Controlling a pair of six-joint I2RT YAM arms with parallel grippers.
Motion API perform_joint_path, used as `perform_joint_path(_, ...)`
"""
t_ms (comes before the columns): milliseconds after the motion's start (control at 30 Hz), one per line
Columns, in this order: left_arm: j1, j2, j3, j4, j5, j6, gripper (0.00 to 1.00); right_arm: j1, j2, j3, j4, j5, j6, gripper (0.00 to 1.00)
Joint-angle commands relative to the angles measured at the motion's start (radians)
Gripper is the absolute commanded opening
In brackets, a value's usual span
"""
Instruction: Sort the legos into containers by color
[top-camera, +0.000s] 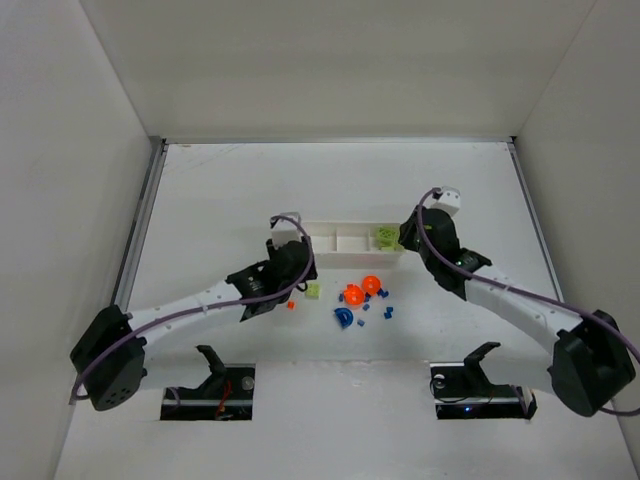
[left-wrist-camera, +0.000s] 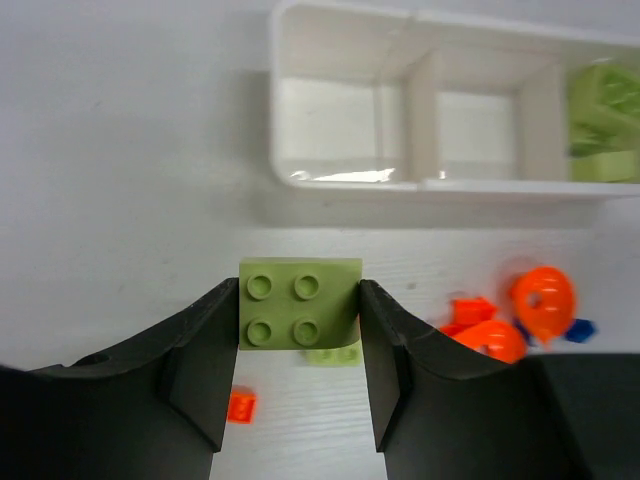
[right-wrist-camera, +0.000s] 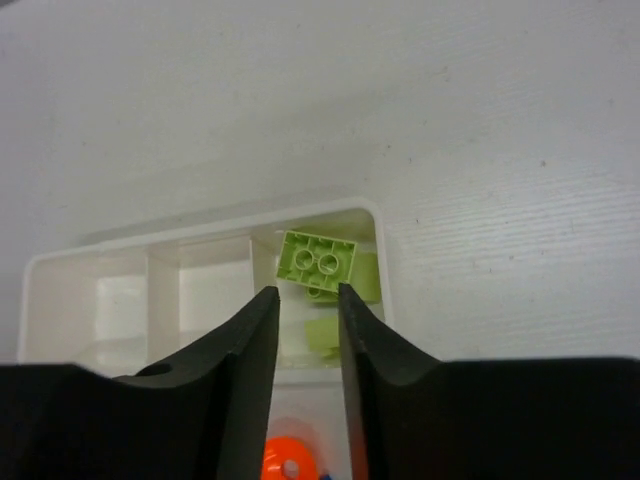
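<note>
My left gripper (left-wrist-camera: 300, 312) is shut on a lime-green four-stud lego (left-wrist-camera: 300, 300), held over the table just short of the white tray (left-wrist-camera: 420, 186). A smaller green lego (left-wrist-camera: 335, 355) lies beneath it. My right gripper (right-wrist-camera: 308, 295) hangs open over the tray's right container. Just beyond its fingertips is an upside-down green lego (right-wrist-camera: 318, 262), with more green legos (top-camera: 386, 237) in that container. The left and middle containers look bare. Orange rounded legos (top-camera: 353, 295) and tiny dark-blue legos (top-camera: 385, 310) lie on the table in front of the tray (top-camera: 340, 243).
A tiny orange brick (left-wrist-camera: 241, 405) lies by my left finger, and a green one (top-camera: 313, 290) sits right of the left gripper (top-camera: 290, 270). White walls enclose the table on three sides. The right gripper (top-camera: 405, 238) is at the tray's right end.
</note>
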Motion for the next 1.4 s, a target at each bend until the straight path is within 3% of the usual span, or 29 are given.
perform_joint_path(0,-0.054,0.072,0.161,0.045,0.029,0.036,0.21,-0.011,-0.095,-0.085,0.050,0.039,0.056,0.28)
perform_joint_path(67,-0.081,0.170,0.247,0.095,0.055,0.062,0.21,-0.023,-0.141,-0.128,0.040,0.052,0.077,0.22)
perform_joint_path(167,-0.111,0.322,0.386,0.152,0.071,0.117,0.21,-0.042,-0.188,-0.180,0.031,0.088,0.094,0.23)
perform_joint_path(433,-0.118,0.685,0.730,0.172,0.117,0.190,0.22,-0.103,-0.304,-0.273,0.027,0.115,0.131,0.47)
perform_joint_path(600,-0.111,0.808,0.843,0.165,0.133,0.194,0.23,-0.128,-0.340,-0.298,0.033,0.102,0.140,0.58)
perform_joint_path(767,-0.121,0.841,0.880,0.154,0.150,0.188,0.27,-0.146,-0.341,-0.304,0.043,0.076,0.143,0.59)
perform_joint_path(967,-0.123,0.844,0.881,0.152,0.155,0.182,0.52,-0.148,-0.341,-0.307,0.045,0.073,0.143,0.62)
perform_joint_path(1100,-0.125,0.809,0.859,0.164,0.164,0.182,0.61,-0.141,-0.330,-0.303,0.050,0.073,0.143,0.62)
perform_joint_path(1267,-0.105,0.749,0.805,0.169,0.161,0.168,0.64,-0.134,-0.332,-0.297,0.050,0.085,0.136,0.60)
perform_joint_path(1367,-0.086,0.675,0.729,0.189,0.146,0.161,0.58,-0.071,-0.356,-0.283,0.050,0.085,0.123,0.47)
